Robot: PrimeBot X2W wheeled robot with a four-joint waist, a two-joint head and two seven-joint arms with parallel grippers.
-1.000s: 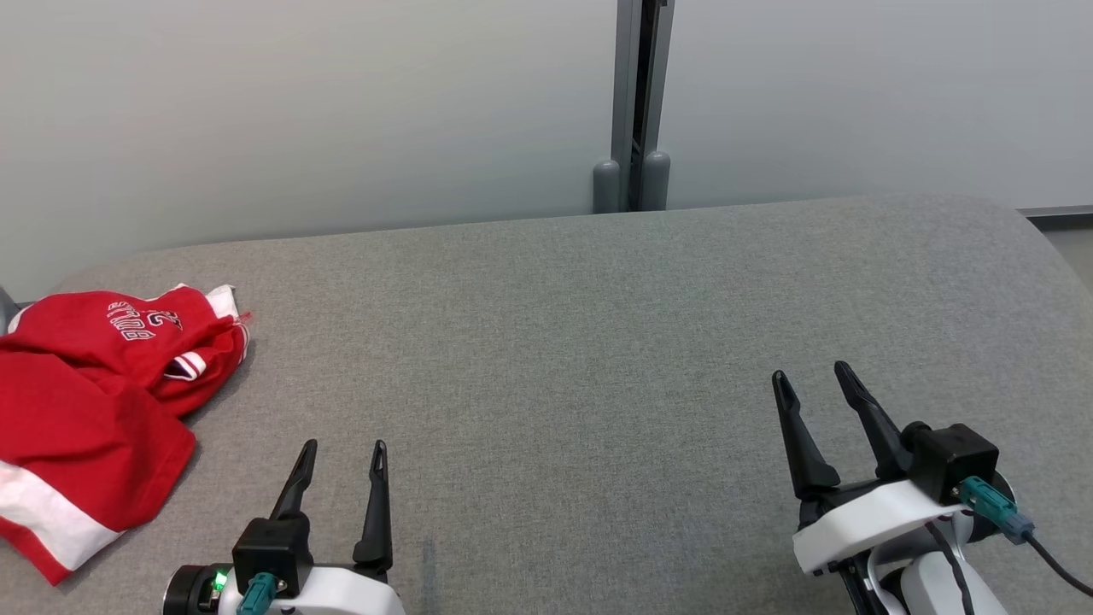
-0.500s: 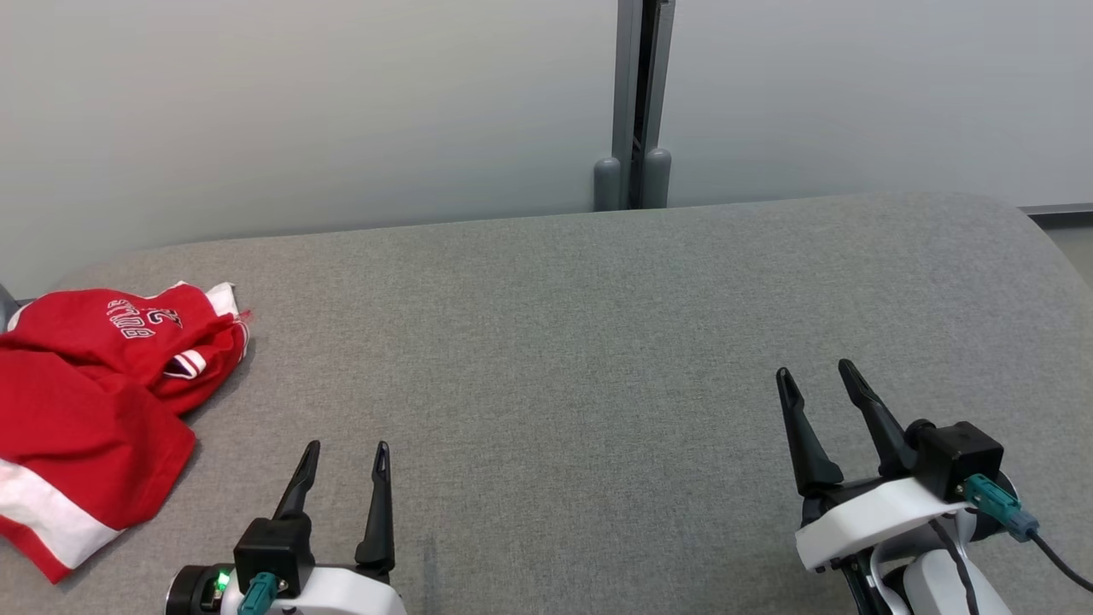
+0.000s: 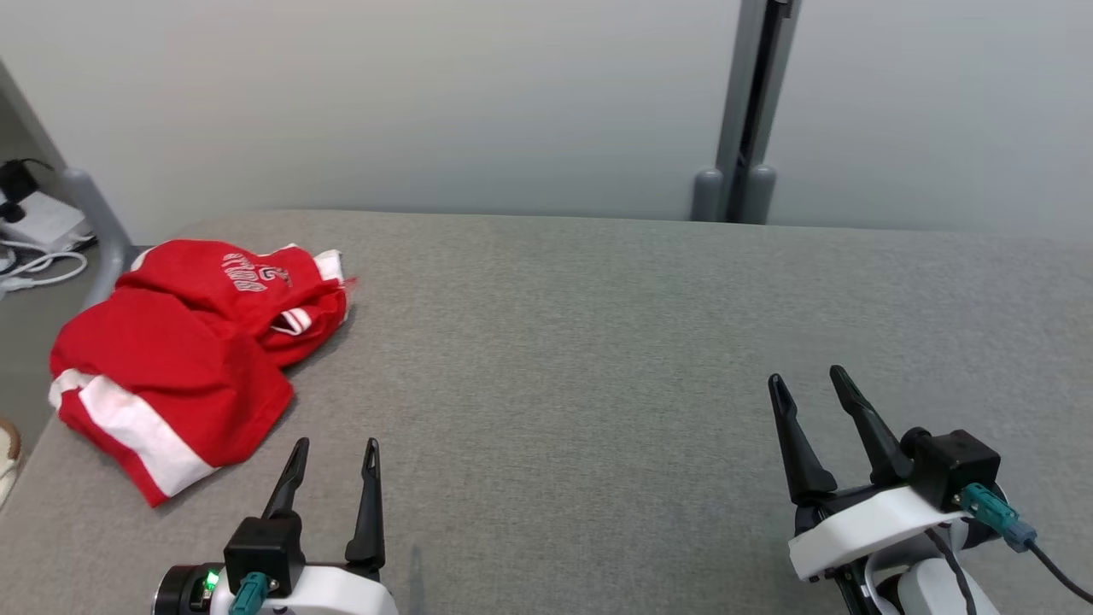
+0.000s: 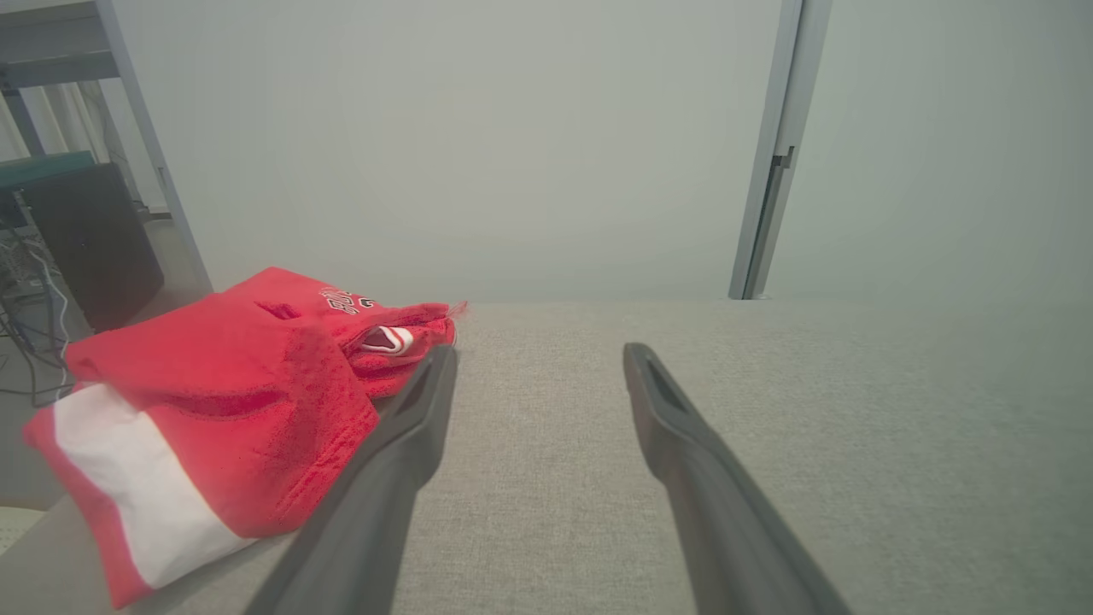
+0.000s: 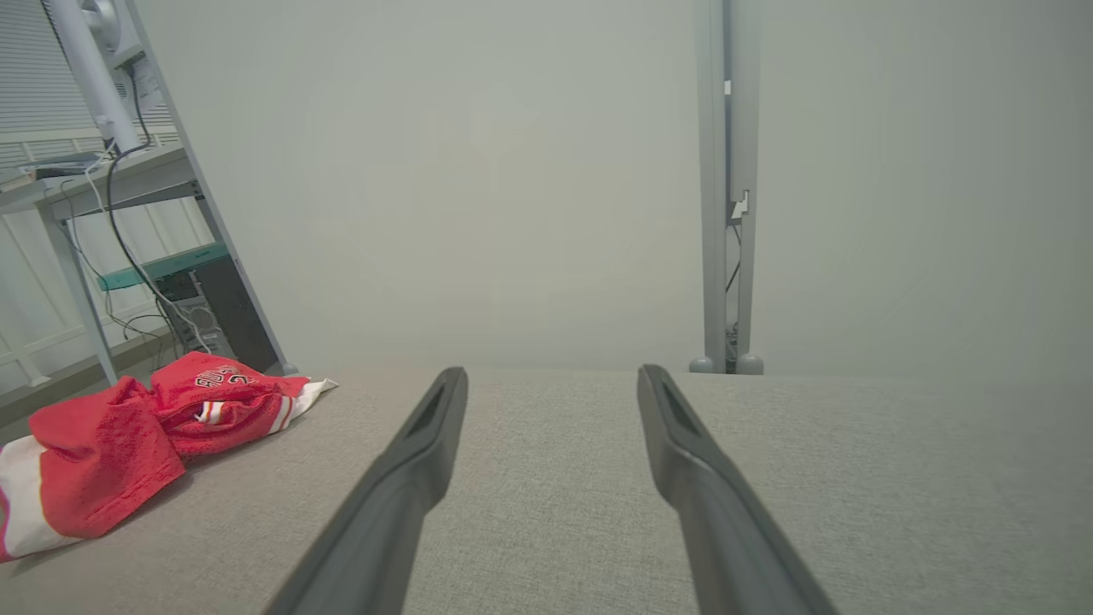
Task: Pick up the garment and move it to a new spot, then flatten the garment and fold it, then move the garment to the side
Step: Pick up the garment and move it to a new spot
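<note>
The garment (image 3: 184,363), a red T-shirt with white bands and lettering, lies crumpled at the far left of the grey padded table (image 3: 598,342). It appears again in the left wrist view (image 4: 222,410) and the right wrist view (image 5: 128,440). My left gripper (image 3: 335,448) hovers open just right of and nearer than the garment, apart from it, its jaws empty (image 4: 534,359). Well away at the lower right, my right gripper (image 3: 807,380) is open and empty too (image 5: 551,380).
A pale wall with a grey vertical post (image 3: 751,111) stands behind the table. Past the table's left edge are cables and a power strip (image 3: 34,226) on the floor, and a shelf frame (image 5: 102,196) with equipment.
The whole head picture has shifted right, so the camera has turned left; the garment now sits further into view. Both grippers stay open and keep their places.
</note>
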